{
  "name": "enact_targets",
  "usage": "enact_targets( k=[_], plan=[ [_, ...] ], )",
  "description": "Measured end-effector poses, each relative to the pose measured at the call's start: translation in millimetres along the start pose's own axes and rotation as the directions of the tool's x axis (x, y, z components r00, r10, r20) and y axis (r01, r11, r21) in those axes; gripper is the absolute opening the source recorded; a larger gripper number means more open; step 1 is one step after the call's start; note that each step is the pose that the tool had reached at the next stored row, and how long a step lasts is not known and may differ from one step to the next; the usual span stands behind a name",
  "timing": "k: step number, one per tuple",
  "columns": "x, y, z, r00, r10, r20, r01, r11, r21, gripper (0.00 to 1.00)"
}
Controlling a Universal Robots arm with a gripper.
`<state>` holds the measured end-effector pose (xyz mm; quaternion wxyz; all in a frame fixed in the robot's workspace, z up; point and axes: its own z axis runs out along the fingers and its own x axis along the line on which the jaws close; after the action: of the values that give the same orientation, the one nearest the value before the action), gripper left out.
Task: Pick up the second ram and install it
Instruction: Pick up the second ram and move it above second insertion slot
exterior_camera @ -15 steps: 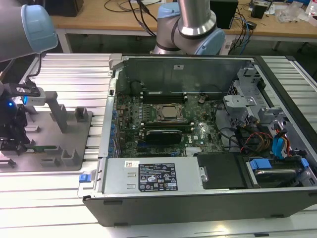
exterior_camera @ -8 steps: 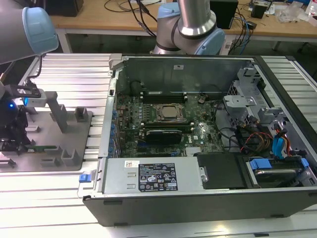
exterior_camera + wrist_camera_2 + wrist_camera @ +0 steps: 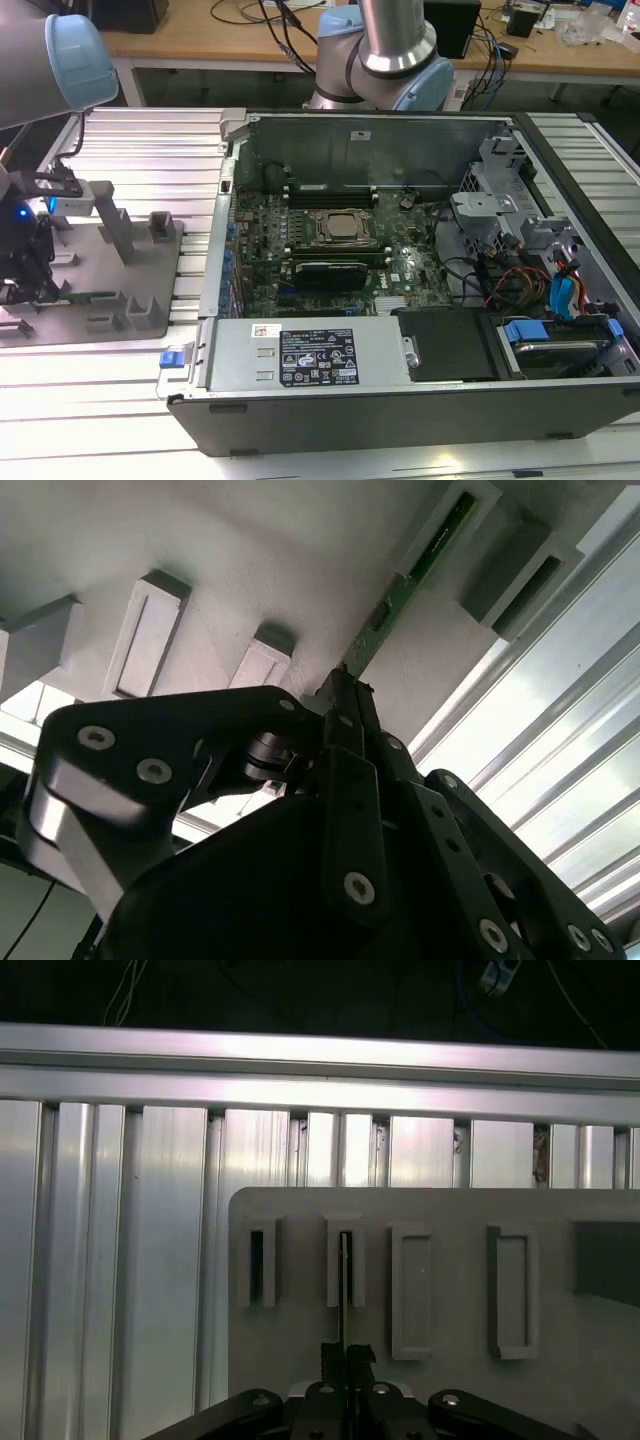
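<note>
1. Your gripper [image 3: 347, 1353] sat closed on the second ram [image 3: 415, 575], pinching its thin edge near one end. The stick stood on edge in a slot of the grey holder [image 3: 460, 1210]. This was on the counter [image 3: 150, 140] at the exterior view's left, well apart from the open computer case [image 3: 370, 140].
2. That grip looked off-centre along the stick. I judged that a lift from there could have let the free end sag or swing, twisting the board between the fingers.
3. The slot's walls hugged the ram closely. Any tilt in your pull could have jammed it, or dragged the holder up with it.
4. The pinch covered little of the edge. A slip during travel seemed possible, and that would have dropped the ram onto the ribbed counter.
5. The black memory slots [image 3: 330, 188] by the processor were narrow. A ram held skewed would likely have missed its slot or stressed the end clips.
</note>
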<state>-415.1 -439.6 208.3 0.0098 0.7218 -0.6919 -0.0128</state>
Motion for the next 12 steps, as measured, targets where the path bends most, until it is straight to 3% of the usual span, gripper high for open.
enact_targets(
  k=[2,9,12],
  plan=[
    [0.0,0.0,0.4,0.9996,0.028,-0.0009,-0.028,0.9996,-0.0001,0.10],
    [0.0,0.0,0.5,0.9983,0.059,0.0001,-0.059,0.9983,0.0002,0.10],
    [0.0,0.0,0.6,0.9957,0.093,0.0011,-0.093,0.9957,0.0003,0.10]
  ],
)
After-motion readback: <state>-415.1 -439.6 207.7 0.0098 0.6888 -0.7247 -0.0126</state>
